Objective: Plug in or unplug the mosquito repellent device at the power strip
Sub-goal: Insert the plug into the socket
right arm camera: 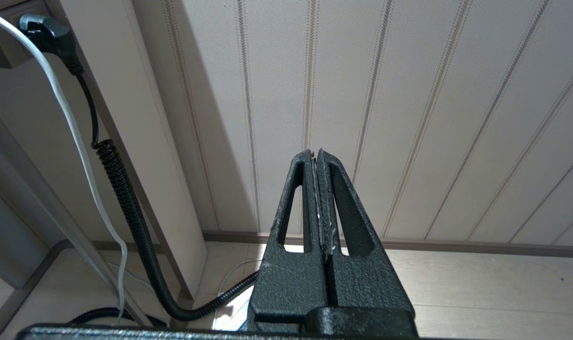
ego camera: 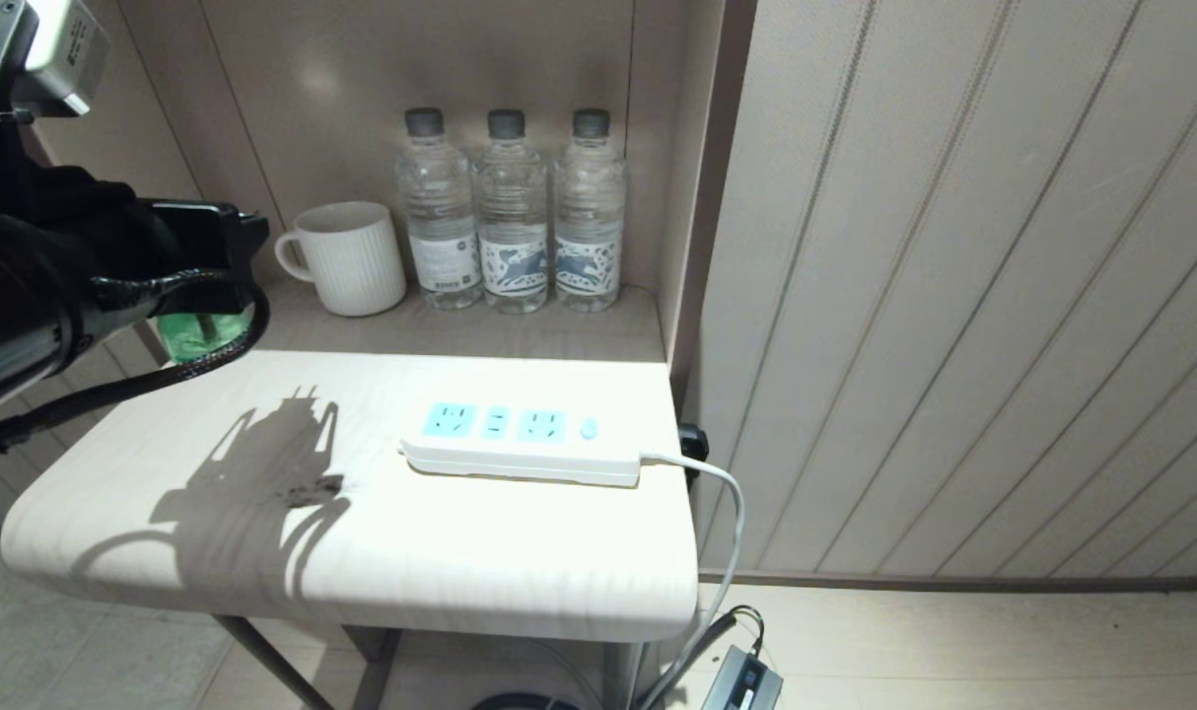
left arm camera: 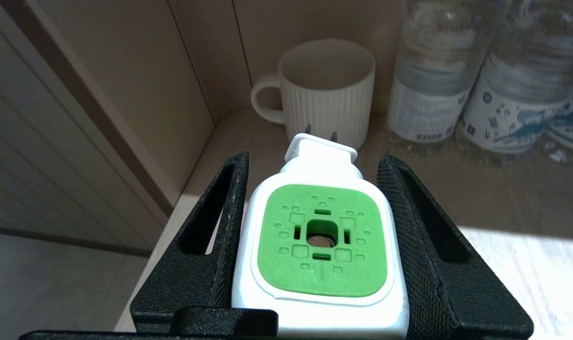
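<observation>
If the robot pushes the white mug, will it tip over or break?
The white mug probably slides rather than tips: it looks wide and squat. It seems ceramic, so a fall could break it. Its handle faces away from the water bottles.

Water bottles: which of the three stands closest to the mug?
The leftmost water bottle, right beside the white mug; the middle and right bottles stand farther along the row.

Smooth white plastic power strip (ego camera: pixel 525 446), lt-blue socket faces. Matt pale wood-grain tabletop (ego camera: pixel 460 552). Ribbed white ceramic mug (ego camera: pixel 347 258). Clear glossy plastic water bottles (ego camera: pixel 510 212). Rough black textured left gripper (left arm camera: pixel 315 189) fingers (left arm camera: pixel 423 222); mosquito repellent device (left arm camera: pixel 320 245) w/ smooth white plastic, matt green cap.
</observation>
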